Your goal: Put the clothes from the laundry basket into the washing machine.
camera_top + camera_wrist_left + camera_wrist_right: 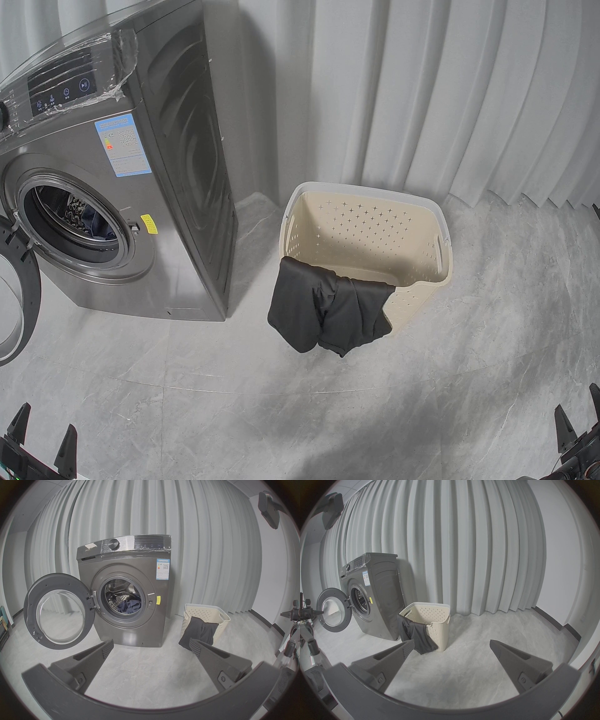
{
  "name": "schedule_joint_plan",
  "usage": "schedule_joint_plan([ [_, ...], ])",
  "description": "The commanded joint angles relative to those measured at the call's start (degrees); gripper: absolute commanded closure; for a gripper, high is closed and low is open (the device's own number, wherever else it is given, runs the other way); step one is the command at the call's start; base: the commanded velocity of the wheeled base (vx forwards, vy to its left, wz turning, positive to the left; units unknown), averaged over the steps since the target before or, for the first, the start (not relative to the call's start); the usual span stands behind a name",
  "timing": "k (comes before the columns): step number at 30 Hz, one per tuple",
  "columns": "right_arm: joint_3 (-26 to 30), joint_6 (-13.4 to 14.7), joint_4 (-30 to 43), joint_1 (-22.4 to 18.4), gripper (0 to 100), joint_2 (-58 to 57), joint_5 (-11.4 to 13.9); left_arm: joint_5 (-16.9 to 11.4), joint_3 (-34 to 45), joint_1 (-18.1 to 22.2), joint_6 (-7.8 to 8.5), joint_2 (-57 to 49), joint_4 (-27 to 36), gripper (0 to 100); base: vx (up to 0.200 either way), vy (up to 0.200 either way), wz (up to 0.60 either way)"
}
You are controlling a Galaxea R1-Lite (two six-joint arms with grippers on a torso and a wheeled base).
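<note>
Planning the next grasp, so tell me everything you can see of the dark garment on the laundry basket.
The dark garment is black, thin-looking cloth, bunched in soft folds. It is draped over the near rim of the cream laundry basket, at the corner toward the washing machine; a little lies inside, most hangs down the outer wall toward the floor. It touches the basket; floor contact is unclear.

A pale pleated curtain (437,94) hangs in long folds down to the floor. Grey marble-patterned floor tiles (487,300) spread out from the curtain's foot. Beside the curtain's far end stands a plain white wall (565,573), with a dark skirting board (553,620) along its base.
</note>
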Motion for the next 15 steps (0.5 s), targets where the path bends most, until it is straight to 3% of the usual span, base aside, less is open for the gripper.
schedule_joint_plan([
  [1, 1.0, 0.0, 0.1, 0.0, 0, -0.6, 0.0, 0.0, 1.0, 0.0, -0.02, -0.6, 0.0, 0, 0.000, -0.200, 0.00],
  [2, 1.0, 0.0, 0.0, 0.0, 0, -0.6, 0.0, 0.0, 1.0, 0.0, -0.11, -0.6, 0.0, 0, 0.000, -0.200, 0.00],
  [15, 1.0, 0.0, 0.0, 0.1, 0, -0.6, 0.0, -0.1, 1.0, 0.0, 0.16, -0.7, 0.0, 0, 0.000, 0.000, 0.00],
])
